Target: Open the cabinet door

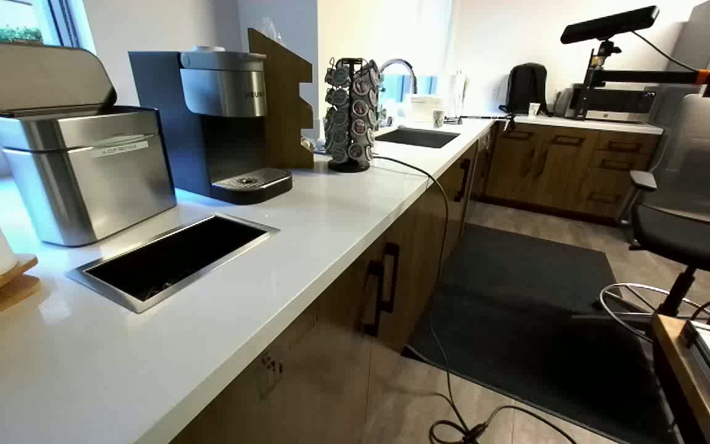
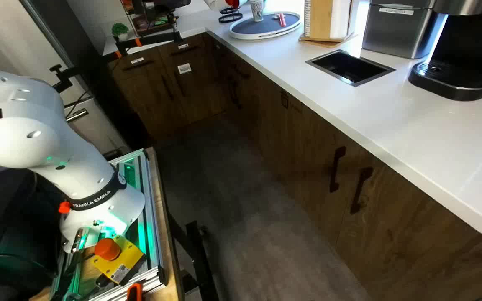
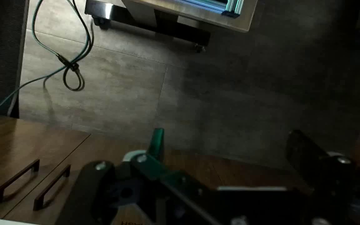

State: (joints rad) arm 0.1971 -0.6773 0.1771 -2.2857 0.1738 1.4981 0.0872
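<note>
The cabinet door (image 1: 324, 370) is a flat brown wood slab under the white counter, and it looks shut and flush with its neighbours. It also shows in an exterior view (image 2: 312, 146) and, partly behind the jaws, in the wrist view (image 3: 180, 157). A black bar handle (image 3: 52, 188) lies along its seam edge. A matching door with another black bar handle (image 3: 15, 182) sits across the seam. My gripper (image 3: 227, 134) is open with nothing between its wide-spread fingers. It hangs over the floor and lower fronts, right of the handles in the wrist view. Only the second exterior view shows it.
The white counter (image 1: 330, 234) overhangs the doors and has a metal-rimmed opening (image 1: 269, 229). A coffee maker (image 1: 225, 123) and pod rack (image 1: 350, 117) stand on it. A black cable (image 3: 72, 65) lies on the floor. The arm's base cart (image 2: 163, 234) stands opposite the doors.
</note>
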